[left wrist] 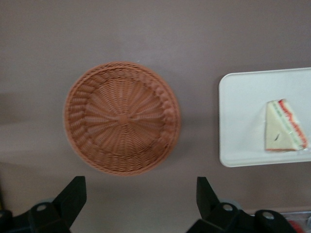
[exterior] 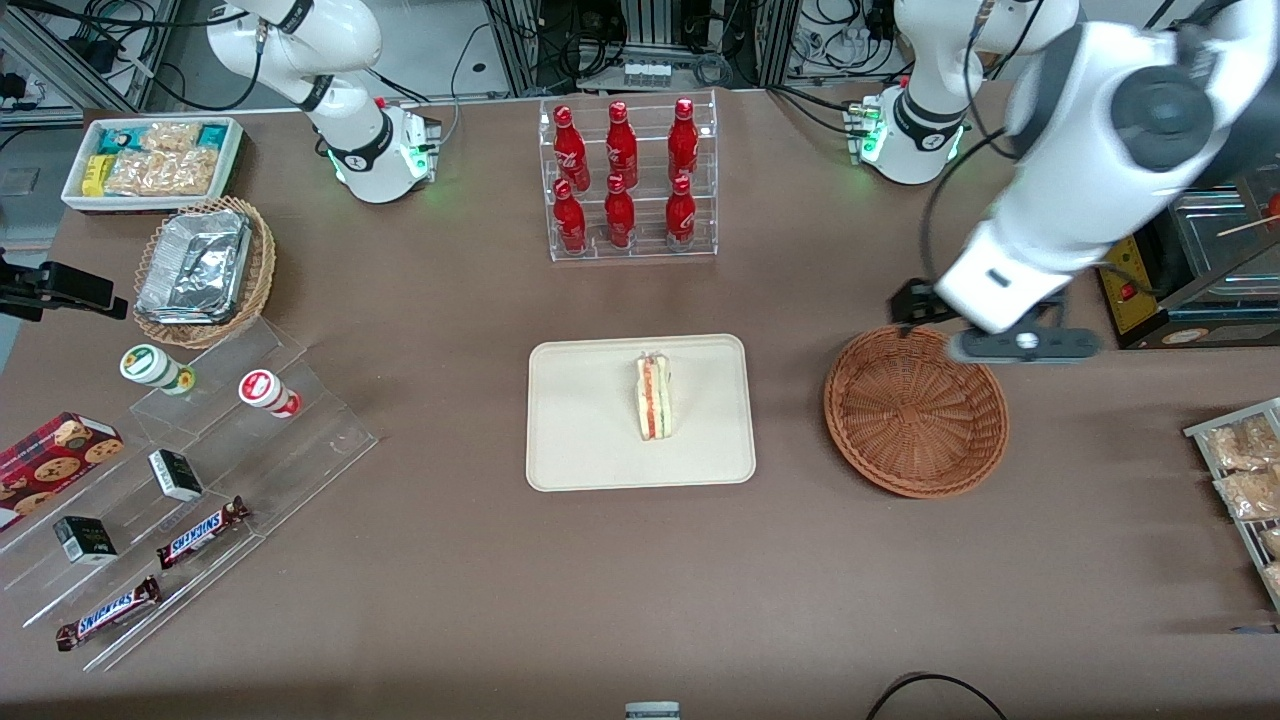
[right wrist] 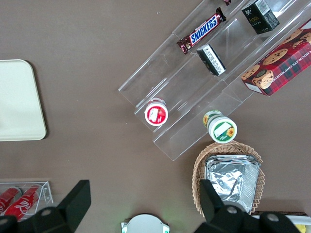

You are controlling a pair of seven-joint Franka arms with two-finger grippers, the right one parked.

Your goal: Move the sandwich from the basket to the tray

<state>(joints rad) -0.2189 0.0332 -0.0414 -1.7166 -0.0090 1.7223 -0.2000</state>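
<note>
The sandwich, a pale bread wedge with red and green filling along its edge, lies on the cream tray in the middle of the table. The round reddish-brown wicker basket stands beside the tray, toward the working arm's end, with nothing in it. My left gripper hangs above the basket's rim farthest from the front camera. Its black fingers are spread wide with nothing between them.
A clear rack of red bottles stands farther from the front camera than the tray. Toward the parked arm's end are a white snack bin, a tan basket of foil containers and acrylic steps with snacks. A packet rack sits at the working arm's end.
</note>
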